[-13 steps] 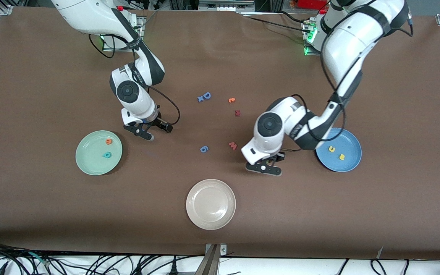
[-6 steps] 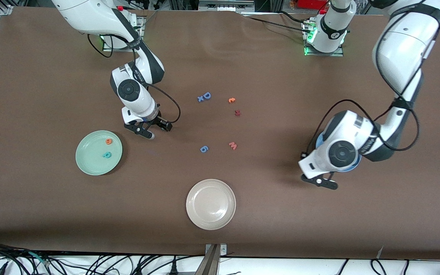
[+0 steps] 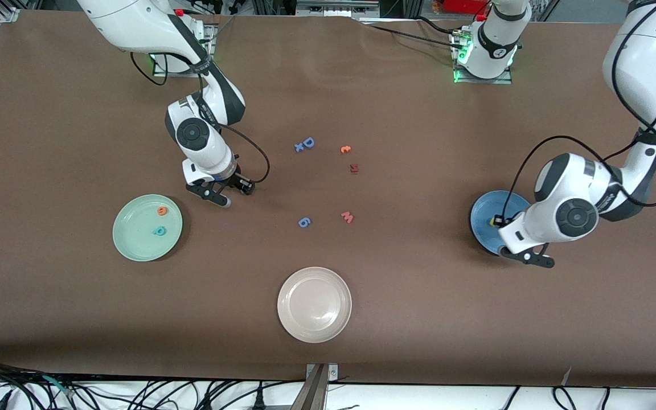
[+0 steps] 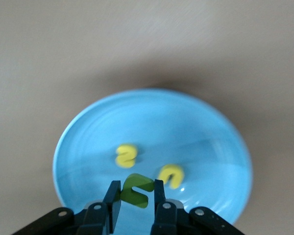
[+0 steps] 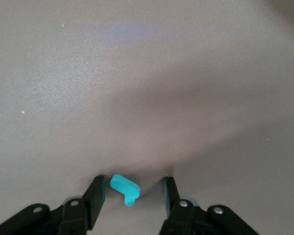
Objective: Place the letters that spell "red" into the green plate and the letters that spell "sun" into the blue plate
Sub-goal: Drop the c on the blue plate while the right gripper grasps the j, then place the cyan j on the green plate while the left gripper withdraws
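The left gripper (image 4: 134,196) hangs over the blue plate (image 4: 93,122), toward the left arm's end of the tabletop (image 3: 419,319), with its fingers closed tight on an olive-green "n" (image 4: 135,189). Two yellow letters lie inside that plate: a yellow "s" (image 4: 125,155) and, just beside it, a yellow "u" (image 4: 171,175). In the front view the left arm covers much of the plate, and only one yellow letter shows at the wrist's edge.

The right gripper (image 5: 132,195) is low at the tabletop, beside the green plate (image 3: 128,239) and farther from the front camera than it. Its fingers stand part open on either side of a thin teal "r" (image 5: 125,188), which lies flat on the brown surface. One finger is just beside the letter, and a gap remains at the other finger, so nothing is clamped.

The green plate, toward the right arm's end, holds an orange "e" (image 3: 162,211) and a teal "d" (image 3: 160,231), a little apart from each other.

Around the middle of the tabletop lie other letters: a big blue "D" (image 3: 308,142) touching a small blue piece, a small orange letter (image 3: 345,150), a dark red letter (image 3: 354,168), a pink "w" (image 3: 347,217) and a blue figure (image 3: 304,222). A beige-white plate (image 3: 294,319) sits nearest the front camera, with nothing in it.
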Robot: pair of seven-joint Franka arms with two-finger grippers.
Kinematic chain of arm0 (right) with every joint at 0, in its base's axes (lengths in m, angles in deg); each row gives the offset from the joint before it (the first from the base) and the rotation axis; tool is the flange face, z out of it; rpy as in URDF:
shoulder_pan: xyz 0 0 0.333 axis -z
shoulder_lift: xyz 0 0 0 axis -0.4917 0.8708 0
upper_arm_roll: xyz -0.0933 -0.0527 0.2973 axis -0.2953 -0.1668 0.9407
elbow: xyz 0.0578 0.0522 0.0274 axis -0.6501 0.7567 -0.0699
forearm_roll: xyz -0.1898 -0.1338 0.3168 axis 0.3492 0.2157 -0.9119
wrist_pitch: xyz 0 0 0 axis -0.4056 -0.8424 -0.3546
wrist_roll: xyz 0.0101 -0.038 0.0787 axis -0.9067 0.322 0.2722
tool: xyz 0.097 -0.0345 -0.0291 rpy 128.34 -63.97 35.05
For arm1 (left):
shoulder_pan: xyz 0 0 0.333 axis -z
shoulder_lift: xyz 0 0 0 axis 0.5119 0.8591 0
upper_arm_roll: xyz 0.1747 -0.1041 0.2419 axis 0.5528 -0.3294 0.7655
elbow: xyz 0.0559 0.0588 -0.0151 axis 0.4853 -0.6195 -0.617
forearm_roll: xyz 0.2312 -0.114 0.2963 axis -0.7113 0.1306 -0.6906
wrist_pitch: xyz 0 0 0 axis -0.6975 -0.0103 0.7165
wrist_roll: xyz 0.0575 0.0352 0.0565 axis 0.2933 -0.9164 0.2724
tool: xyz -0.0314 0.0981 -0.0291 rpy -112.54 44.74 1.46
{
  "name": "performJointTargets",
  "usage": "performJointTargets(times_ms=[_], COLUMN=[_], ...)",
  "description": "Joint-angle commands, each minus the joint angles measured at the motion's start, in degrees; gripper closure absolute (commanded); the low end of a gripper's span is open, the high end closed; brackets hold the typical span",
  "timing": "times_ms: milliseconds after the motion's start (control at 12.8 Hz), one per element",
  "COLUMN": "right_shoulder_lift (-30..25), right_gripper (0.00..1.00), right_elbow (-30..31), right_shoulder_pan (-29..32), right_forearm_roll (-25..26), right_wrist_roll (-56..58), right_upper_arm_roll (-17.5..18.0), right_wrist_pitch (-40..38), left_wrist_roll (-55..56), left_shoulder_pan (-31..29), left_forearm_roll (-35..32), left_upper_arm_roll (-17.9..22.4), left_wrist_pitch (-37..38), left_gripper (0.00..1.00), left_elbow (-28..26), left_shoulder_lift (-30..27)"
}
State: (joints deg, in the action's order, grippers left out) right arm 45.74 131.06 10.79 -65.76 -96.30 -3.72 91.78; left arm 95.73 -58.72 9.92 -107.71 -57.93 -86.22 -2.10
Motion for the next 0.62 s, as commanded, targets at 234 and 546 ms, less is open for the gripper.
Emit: performJointTargets(times_ms=[234, 546], right_shoulder_lift=[0.02, 0.19], right_gripper=[0.75, 0.81], right_elbow=[0.78, 0.70], right_shoulder_pan=[0.30, 0.30], right_forearm_roll=[1.02, 1.02], right_wrist_roll=[-0.86, -0.78], right_upper_arm_roll=[0.26, 0.17], right_wrist_pitch=[1.29, 1.29], left_wrist_roll=[1.32, 1.24], left_shoulder_pan=[-3.45, -3.80], left_forearm_roll=[-3.44, -3.27], left_upper_arm_roll=[-1.22, -2.02], left_wrist_pitch=[-6.67, -5.15], left_gripper=[1.00, 0.86], left_elbow=[-10.78, -11.13], left_shoulder_lift=[-4.45, -4.99])
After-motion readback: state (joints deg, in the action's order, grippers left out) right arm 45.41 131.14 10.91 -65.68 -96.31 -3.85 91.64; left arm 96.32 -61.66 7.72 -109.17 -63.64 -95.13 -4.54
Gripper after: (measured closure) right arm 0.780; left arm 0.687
